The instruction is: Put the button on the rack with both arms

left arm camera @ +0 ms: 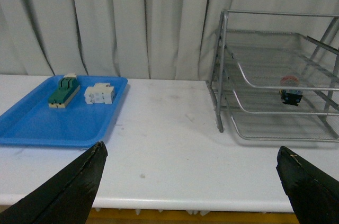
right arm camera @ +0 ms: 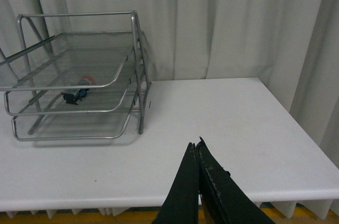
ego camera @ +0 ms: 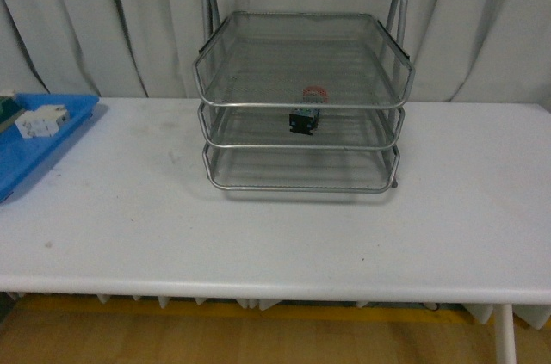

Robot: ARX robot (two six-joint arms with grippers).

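- The rack [ego camera: 303, 89] stands at the table's [ego camera: 275, 226] far edge, about midway along it.
- The button [ego camera: 305, 117] lies in the rack's middle tier, near that tier's front rim, red cap toward the back.
- Left gripper [left arm camera: 193, 181]: fingers [left arm camera: 69, 192] spread wide apart, holding nothing, over the near edge.
- Right gripper [right arm camera: 197, 152]: fingers [right arm camera: 185, 187] pressed together with nothing between them, over the near edge toward the right end.
- A blue tray [left arm camera: 37, 123] sits at the left edge, well apart from the rack, with a green part [left arm camera: 63, 91] and a white part [left arm camera: 100, 94] at its far end.
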